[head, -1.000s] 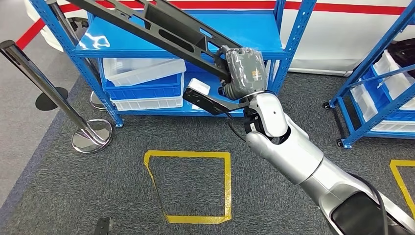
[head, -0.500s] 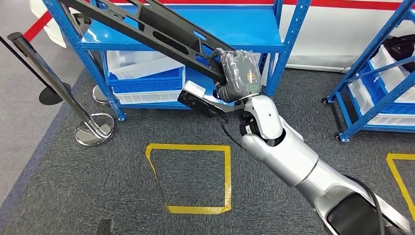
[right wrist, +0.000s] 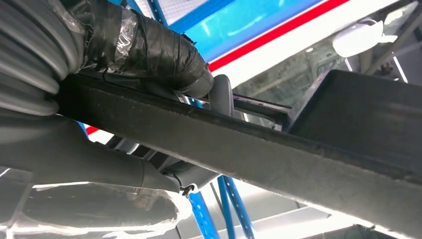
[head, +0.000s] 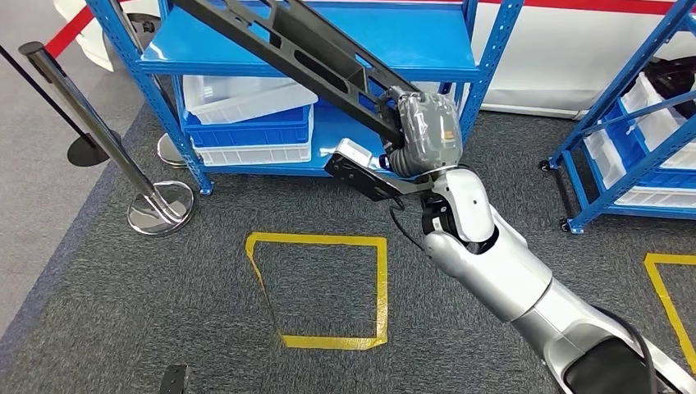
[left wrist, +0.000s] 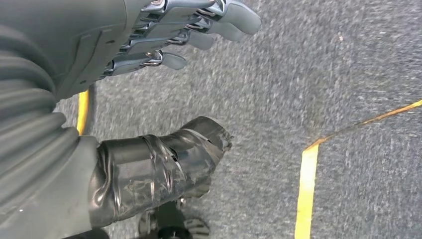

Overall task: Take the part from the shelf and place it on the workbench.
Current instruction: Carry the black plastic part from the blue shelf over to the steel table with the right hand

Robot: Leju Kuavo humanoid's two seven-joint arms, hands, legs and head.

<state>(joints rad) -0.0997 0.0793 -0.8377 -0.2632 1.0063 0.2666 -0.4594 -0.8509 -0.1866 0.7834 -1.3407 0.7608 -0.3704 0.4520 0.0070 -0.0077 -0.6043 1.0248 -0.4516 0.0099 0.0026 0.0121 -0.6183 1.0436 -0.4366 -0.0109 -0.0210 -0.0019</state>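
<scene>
I'm looking at grey carpet marked with yellow tape, a blue steel shelf [head: 328, 61] ahead holding pale plastic bins [head: 246, 98]. The part [head: 304, 49], a long black slotted metal beam, runs up and away to the left from my right hand [head: 423, 131], which grips its near end. My left hand [left wrist: 164, 35] hangs over the floor, fingers apart, holding nothing.

Chrome stanchion [head: 153, 212] beside yellow floor square [head: 322, 291].

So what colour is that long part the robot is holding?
Black, seen best in the head view: the long part in the right hand.
</scene>
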